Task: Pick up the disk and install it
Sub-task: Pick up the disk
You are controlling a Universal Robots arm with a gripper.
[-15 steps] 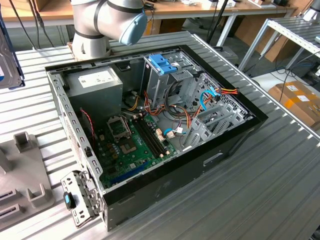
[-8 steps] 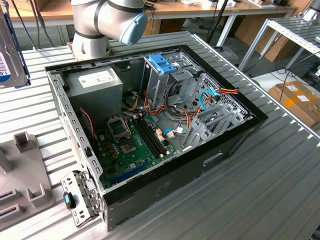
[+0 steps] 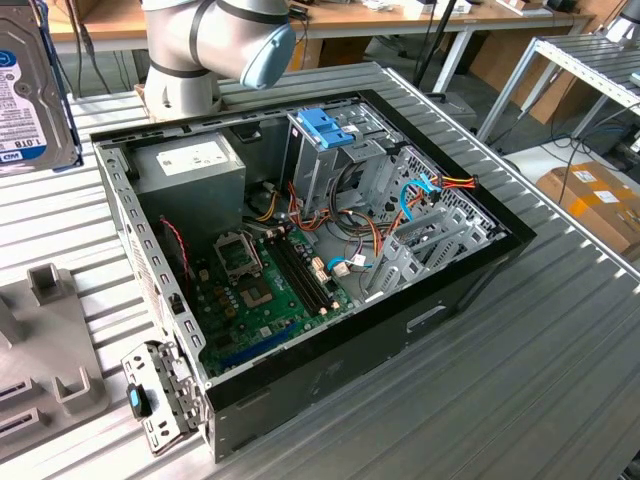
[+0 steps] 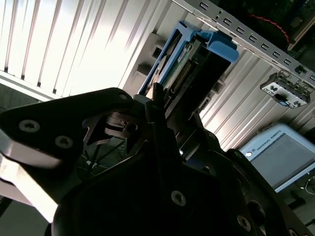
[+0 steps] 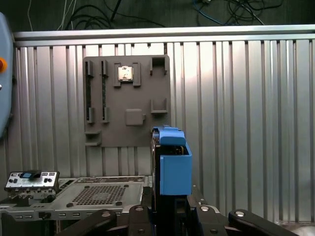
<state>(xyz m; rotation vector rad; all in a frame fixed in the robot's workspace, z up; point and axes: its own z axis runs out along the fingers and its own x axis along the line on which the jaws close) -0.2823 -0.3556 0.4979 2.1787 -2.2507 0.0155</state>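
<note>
The disk (image 3: 30, 90), silver-grey with a blue-and-white label, hangs in the air at the exterior view's far left, above the ribbed table. In the first wrist view the disk (image 5: 171, 162) stands on edge with its light-blue rail facing the camera, and my gripper (image 5: 170, 209) is shut on its lower end. In the second wrist view the disk (image 4: 194, 66) sticks out from between the black fingers (image 4: 156, 101), connector side showing. The open computer case (image 3: 450, 290) lies in the middle of the table, apart from the disk.
Inside the case are a drive cage with a blue latch (image 3: 325, 127), a grey power supply (image 3: 190, 165), a motherboard (image 3: 265, 285) and loose cables. A grey fixture plate (image 5: 125, 101) lies on the table beside the case. The arm's base (image 3: 210, 45) stands behind the case.
</note>
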